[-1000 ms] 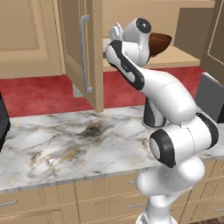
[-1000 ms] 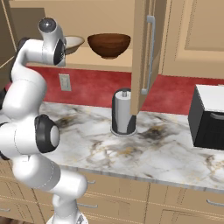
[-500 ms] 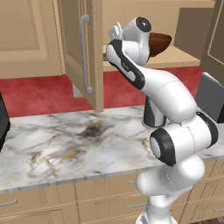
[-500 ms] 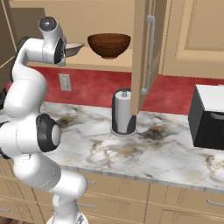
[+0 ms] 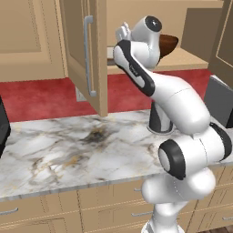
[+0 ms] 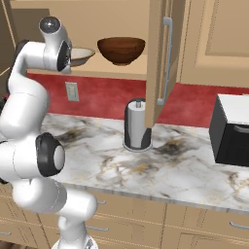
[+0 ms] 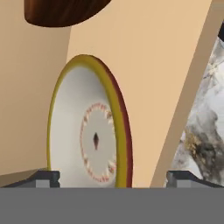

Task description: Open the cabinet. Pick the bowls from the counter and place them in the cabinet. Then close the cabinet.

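Bowls sit on the cabinet (image 5: 191, 59) shelf: in the left base view the brown bowl (image 5: 166, 43) peeks out behind the arm's hand. In the right base view the cream bowl (image 6: 80, 55) stands beside the brown one, above the countertop (image 6: 180, 168). In the hand view the pincer (image 7: 113, 177) is spread wide, tips either side of the cream bowl, not pinching it.

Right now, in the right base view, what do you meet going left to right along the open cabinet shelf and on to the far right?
Cream-white bowl → dark wooden bowl → open cabinet door with its bar handle → closed door panel.
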You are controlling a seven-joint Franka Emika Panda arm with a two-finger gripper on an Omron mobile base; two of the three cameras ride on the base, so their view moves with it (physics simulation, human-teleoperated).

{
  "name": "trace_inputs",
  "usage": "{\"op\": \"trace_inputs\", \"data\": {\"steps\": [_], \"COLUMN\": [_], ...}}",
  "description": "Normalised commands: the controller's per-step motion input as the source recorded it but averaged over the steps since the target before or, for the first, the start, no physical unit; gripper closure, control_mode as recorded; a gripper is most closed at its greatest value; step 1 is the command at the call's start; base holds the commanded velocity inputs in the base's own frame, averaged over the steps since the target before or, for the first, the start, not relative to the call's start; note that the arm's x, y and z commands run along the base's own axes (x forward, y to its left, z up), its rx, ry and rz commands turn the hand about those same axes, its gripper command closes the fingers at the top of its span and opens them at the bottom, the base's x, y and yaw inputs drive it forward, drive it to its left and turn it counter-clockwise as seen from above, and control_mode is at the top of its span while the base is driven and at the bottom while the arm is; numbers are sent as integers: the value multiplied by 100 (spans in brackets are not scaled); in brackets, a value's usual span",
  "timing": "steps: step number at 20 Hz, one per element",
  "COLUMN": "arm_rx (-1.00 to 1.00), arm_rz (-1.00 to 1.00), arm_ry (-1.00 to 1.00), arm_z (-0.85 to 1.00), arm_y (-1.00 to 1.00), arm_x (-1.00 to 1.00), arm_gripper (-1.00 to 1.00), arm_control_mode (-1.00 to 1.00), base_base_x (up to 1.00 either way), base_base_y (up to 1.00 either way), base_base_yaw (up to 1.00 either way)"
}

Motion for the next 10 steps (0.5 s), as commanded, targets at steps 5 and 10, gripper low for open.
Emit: {"op": "trace_inputs", "data": {"steps": [5, 10], "arm_rx": [0, 2], "arm_rz": [-3, -3], "arm_ry": [0, -5], "arm_z": [10, 3], "arm_y": [-39, -56], "arm_x": [-98, -100], "arm_gripper": [-100, -100], "arm_control_mode": [-100, -100], "base_base_x": [0, 0], "base_base_y": [0, 0], "base_base_yaw": [0, 0]}}
